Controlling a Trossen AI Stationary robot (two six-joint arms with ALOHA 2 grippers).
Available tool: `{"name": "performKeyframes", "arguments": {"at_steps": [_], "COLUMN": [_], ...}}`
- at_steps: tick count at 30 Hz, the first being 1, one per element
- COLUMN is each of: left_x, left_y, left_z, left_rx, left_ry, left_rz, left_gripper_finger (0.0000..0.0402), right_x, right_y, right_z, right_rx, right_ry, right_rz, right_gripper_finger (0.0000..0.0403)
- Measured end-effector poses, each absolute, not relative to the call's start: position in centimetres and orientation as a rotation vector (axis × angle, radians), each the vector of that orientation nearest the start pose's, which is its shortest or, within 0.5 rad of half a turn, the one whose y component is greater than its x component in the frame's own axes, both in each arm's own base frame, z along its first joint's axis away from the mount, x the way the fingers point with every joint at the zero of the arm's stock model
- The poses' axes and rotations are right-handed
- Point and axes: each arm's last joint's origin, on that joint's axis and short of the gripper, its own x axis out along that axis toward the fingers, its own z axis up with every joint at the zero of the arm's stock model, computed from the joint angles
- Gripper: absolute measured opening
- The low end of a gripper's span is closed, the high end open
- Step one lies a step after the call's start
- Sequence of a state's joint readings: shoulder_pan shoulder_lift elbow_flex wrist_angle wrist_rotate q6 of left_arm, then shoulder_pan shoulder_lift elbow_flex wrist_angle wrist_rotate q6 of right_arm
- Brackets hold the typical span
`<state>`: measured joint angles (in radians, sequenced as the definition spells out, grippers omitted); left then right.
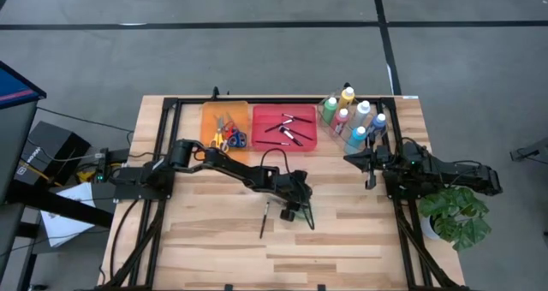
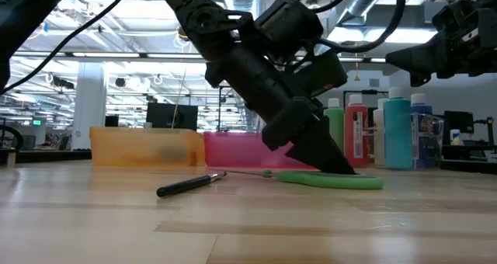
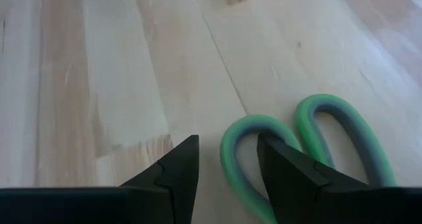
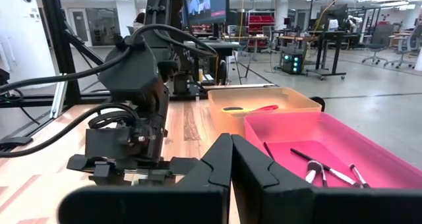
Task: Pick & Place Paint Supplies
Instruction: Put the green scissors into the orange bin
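My left tool (image 3: 227,174), fingers spread, straddles one loop of the green-handled scissors (image 3: 297,148) beside a loose dark-handled brush (image 2: 190,185); both remain unbinned.

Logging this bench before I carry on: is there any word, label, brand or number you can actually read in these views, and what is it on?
None can be read.
Paint bottles: labels too blurred.
Black box beside the table: a white mark, too small to read.
Monitor in the room behind: on-screen content unreadable.
Scissors, brush, trays: no lettering visible.
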<state>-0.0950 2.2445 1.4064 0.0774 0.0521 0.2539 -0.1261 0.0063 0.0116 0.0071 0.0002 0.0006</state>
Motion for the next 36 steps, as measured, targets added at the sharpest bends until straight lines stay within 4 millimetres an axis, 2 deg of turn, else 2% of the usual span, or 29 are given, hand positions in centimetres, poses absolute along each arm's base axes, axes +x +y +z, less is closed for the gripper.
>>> {"name": "performKeyframes", "arguments": {"at_steps": [5,13,19,22,28,31,36], "left_x": [45.9,45.8,45.8,45.8,45.8,45.5,44.9], "left_y": [-4.5,-4.3,-3.8,-3.8,-3.8,-3.8,-4.0], "left_z": [10.1,10.0,9.9,9.9,10.6,12.5,19.0], "left_rx": [0.258,0.259,0.259,0.259,0.261,0.251,0.192], "left_ry": [0.768,0.784,0.783,0.781,0.76,0.734,0.573], "left_rz": [-0.238,-0.233,-0.206,-0.204,-0.185,-0.175,-0.154], "left_gripper_finger": [0.0126,0.0017,0.003,0.0014,0.0013,0.0007,0.0003], "right_x": [9.7,9.7,9.7,9.7,9.7,9.7,9.7], "right_y": [-1.2,-1.2,-1.2,-1.2,-1.2,-1.2,-1.2], "right_z": [16.8,16.8,16.8,16.8,16.8,16.8,16.8], "right_rx": [0.0,0.0,0.0,0.0,0.0,0.0,0.0], "right_ry": [-0.013,-0.012,-0.013,-0.012,-0.013,-0.013,-0.013], "right_rz": [-0.126,-0.126,-0.126,-0.126,-0.126,-0.126,-0.126], "right_gripper_finger": [0.0,0.0,0.0,0.0,0.0,0.0,0.0]}}
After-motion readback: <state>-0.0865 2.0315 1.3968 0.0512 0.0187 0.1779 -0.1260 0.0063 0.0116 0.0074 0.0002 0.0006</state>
